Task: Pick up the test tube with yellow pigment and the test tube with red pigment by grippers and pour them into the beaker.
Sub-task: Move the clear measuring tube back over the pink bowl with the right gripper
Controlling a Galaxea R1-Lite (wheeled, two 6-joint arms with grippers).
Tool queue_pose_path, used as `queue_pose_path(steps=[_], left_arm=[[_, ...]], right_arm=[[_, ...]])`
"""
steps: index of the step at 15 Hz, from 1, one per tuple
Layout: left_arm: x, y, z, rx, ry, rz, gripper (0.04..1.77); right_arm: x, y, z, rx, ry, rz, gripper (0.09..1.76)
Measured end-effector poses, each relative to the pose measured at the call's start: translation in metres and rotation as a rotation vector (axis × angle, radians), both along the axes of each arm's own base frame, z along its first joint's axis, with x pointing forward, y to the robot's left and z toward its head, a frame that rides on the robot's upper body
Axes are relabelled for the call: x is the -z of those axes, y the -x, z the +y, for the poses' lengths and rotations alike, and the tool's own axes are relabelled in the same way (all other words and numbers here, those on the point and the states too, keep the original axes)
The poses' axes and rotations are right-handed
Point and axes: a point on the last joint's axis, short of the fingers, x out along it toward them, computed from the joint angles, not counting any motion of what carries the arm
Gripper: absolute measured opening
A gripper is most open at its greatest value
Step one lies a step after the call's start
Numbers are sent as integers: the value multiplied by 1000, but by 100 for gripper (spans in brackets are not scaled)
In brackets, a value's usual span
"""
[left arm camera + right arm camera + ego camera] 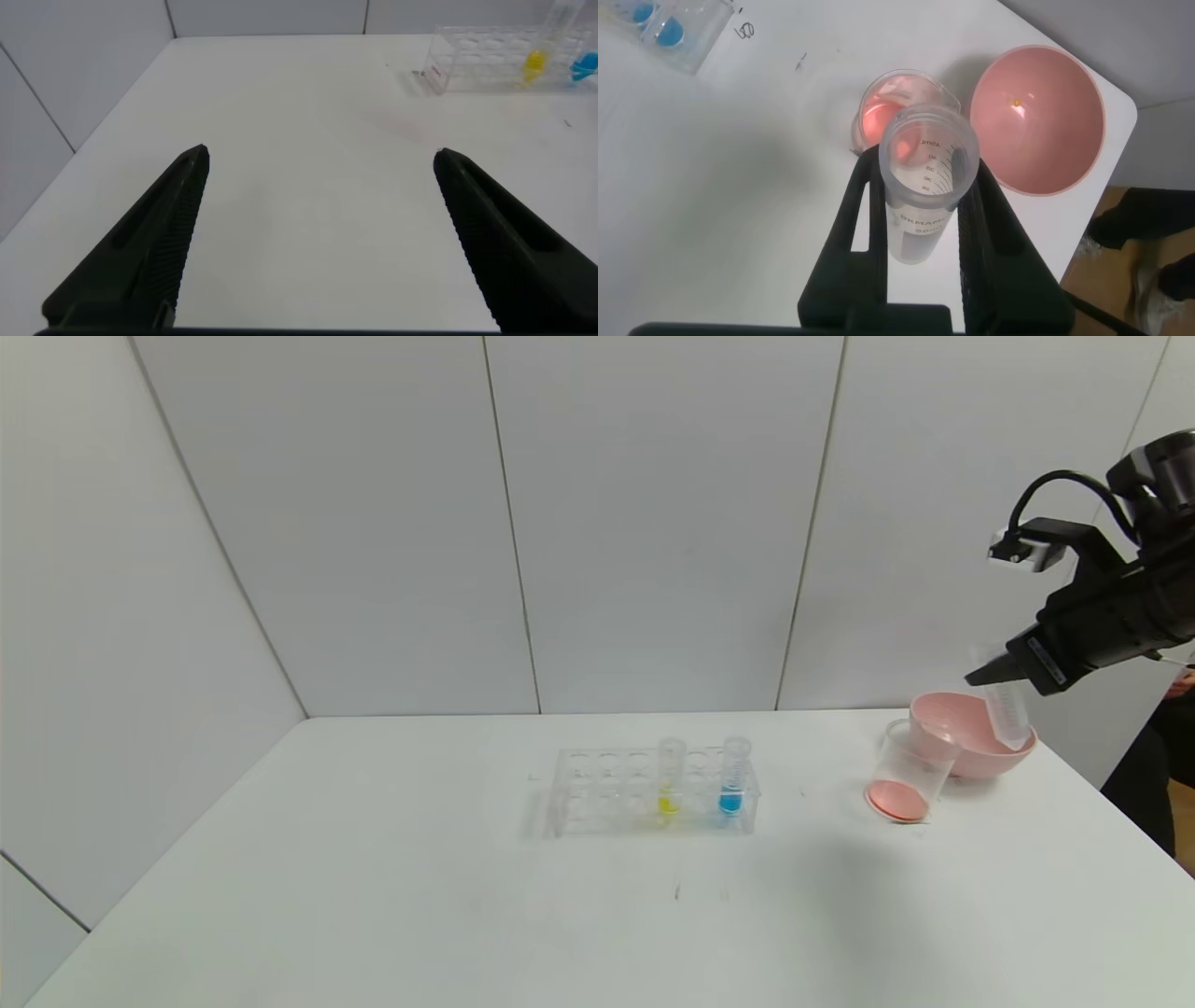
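Note:
My right gripper (995,678) is shut on a clear graduated test tube (1010,711). It holds the tube tilted, mouth up, above the pink bowl (971,761). No coloured liquid shows in the tube (924,177). The beaker (910,775) stands on the table beside the bowl with red-orange liquid at its bottom (892,107). The test tube with yellow pigment (669,782) stands upright in the clear rack (597,793). It also shows in the left wrist view (534,61). My left gripper (320,154) is open and empty over bare table, out of the head view.
A blue-tipped tube (734,782) stands in the rack to the right of the yellow one. The bowl (1064,159) sits near the table's far right corner, close to the edge. A person's dark clothing (1158,784) shows beyond the right edge.

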Motion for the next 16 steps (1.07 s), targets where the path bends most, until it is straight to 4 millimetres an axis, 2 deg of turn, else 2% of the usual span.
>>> queue_pose_path(steps=[3,5,7,9,12,16], left_arm=[[0,0,0,0,0,0,172],[0,0,0,0,0,0,172],[0,0,0,0,0,0,172],[0,0,0,0,0,0,172],[0,0,0,0,0,0,172],[0,0,0,0,0,0,172]], right_arm=[[7,4,-12,93,-57,-155,50],[18,5,-17,172,-88,-237,50],[33,10,-22,236,-97,-256,50],[40,10,-25,304,-164,-288,50],[44,-1,-30,343,-236,-401,50],[69,-20,-49,389,-237,-451,50]])
